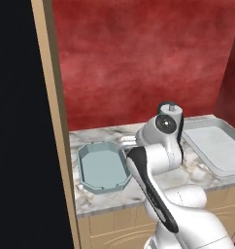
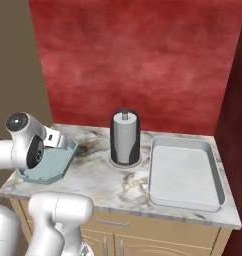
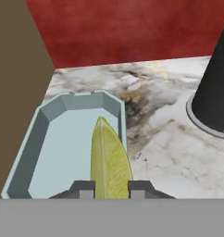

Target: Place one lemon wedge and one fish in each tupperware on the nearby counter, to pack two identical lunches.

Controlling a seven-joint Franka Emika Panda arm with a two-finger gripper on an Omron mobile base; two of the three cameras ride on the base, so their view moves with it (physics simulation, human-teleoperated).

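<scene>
Gripping a lemon wedge (image 3: 109, 159), the hand (image 3: 111, 189) hangs over the pale blue tupperware (image 3: 44, 134).

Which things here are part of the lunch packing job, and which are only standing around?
Part of the job:
- lemon wedge, held between the fingers over the blue tray
- blue tray, nothing lying in it
- white tray, nothing lying in it
- counter

Only standing around:
- paper-towel holder, between the two trays
- red wall
</scene>
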